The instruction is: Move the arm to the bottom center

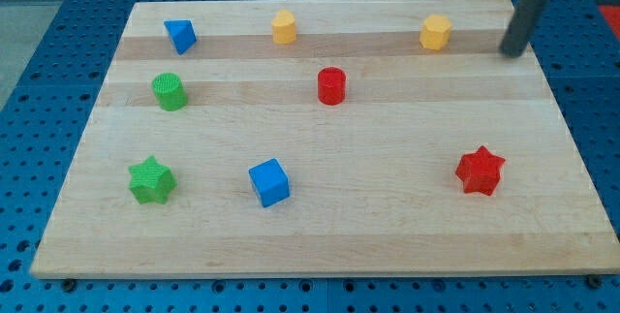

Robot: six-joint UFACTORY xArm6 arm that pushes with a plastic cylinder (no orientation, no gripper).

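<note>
My tip (511,54) is at the view's top right, near the right edge of the wooden board (387,226), to the right of the yellow hexagon block (435,33). The rod rises up out of the view's top. Other blocks lie apart on the board: a blue triangular block (180,36) and a yellow block (283,27) along the top, a green cylinder (170,91) at the left, a red cylinder (331,85) in the middle, and a green star (151,179), a blue cube (269,182) and a red star (480,171) along the lower part. The tip touches no block.
The board rests on a blue perforated table (39,80) that shows on all sides of it.
</note>
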